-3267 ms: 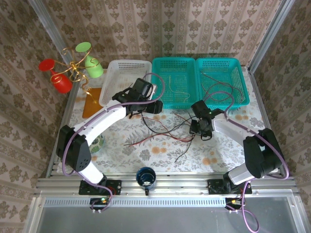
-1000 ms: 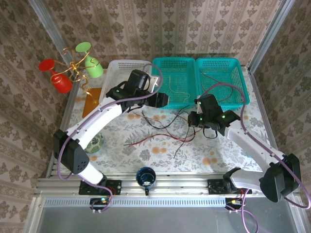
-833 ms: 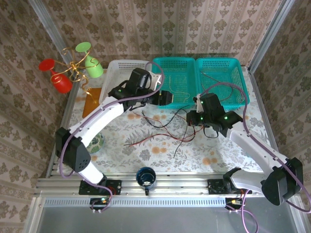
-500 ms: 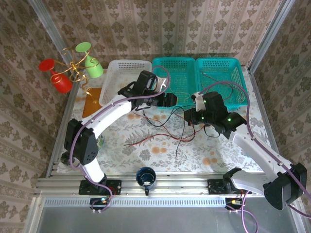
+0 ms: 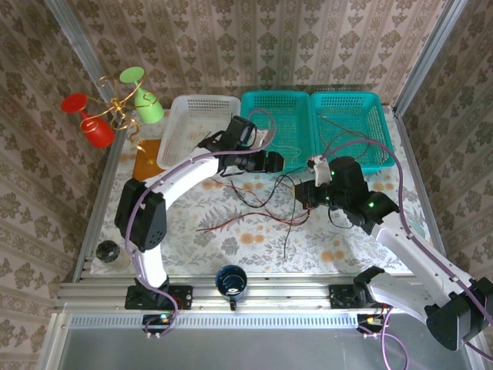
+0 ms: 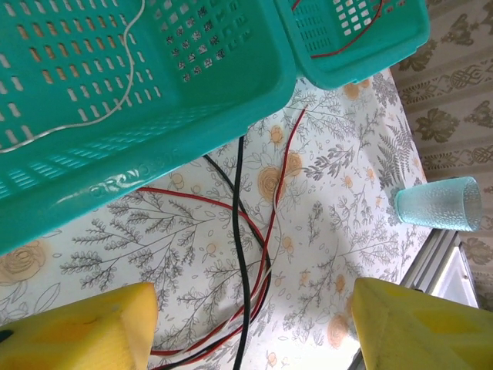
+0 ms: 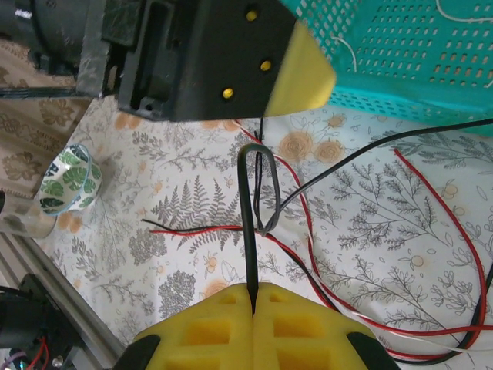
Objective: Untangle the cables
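Note:
Thin red, black and white cables (image 5: 262, 206) lie tangled on the floral tablecloth in front of the teal baskets. My left gripper (image 5: 271, 162) hovers above them by the middle basket's front wall, and its yellow fingers (image 6: 77, 333) stand wide apart with nothing between them. Beneath it, black and red strands (image 6: 239, 254) run across the cloth. My right gripper (image 5: 305, 193) is shut on a black cable (image 7: 248, 231), which rises from its closed pads (image 7: 223, 331) and bends into a loop just under the left gripper's yellow pad (image 7: 302, 71).
A white basket (image 5: 179, 123) and two teal baskets (image 5: 254, 131) (image 5: 385, 127) stand at the back; the teal ones hold loose wires. A dark mug (image 5: 230, 280) sits at the near edge and a glass (image 5: 108, 253) at the left. A leaf-patterned cup (image 7: 69, 181) and a rack of wine glasses (image 5: 115, 108) stand to the left.
My left gripper has slid to the right along the front of the middle teal basket. My right arm has swung its elbow outward and its gripper has closed on the black cable.

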Controlling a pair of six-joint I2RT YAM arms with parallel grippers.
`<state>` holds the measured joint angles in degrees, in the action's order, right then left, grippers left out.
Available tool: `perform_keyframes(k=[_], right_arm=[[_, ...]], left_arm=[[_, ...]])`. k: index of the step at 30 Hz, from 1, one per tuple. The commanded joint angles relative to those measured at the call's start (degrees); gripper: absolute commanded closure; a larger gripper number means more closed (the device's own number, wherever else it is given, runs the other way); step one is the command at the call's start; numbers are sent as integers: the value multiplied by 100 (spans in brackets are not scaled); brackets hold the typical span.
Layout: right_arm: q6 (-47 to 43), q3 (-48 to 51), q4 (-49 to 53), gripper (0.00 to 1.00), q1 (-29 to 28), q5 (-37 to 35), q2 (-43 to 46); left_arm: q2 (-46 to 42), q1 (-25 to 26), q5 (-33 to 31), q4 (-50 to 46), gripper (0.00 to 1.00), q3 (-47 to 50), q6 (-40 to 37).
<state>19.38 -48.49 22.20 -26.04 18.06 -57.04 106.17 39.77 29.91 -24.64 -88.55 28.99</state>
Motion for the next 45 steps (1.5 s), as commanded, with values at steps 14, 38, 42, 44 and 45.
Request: perform_keyframes(k=[14, 38, 42, 44, 45], right_arm=[[-574, 911, -814, 100, -41, -27, 781], [-511, 1694, -565, 100, -164, -733, 1397], [282, 2074, -361, 100, -164, -824, 1687], [595, 2275, -229, 100, -164, -913, 1881], [708, 2367, -163, 100, -164, -927, 1995]], left_arm=[[361, 434, 191, -628, 32, -131, -9], [914, 804, 229, -792, 34, -62, 97], [919, 862, 76, -770, 34, -2, 150], [953, 907, 29, -796, 34, -34, 151], [973, 931, -8, -809, 35, -33, 150]])
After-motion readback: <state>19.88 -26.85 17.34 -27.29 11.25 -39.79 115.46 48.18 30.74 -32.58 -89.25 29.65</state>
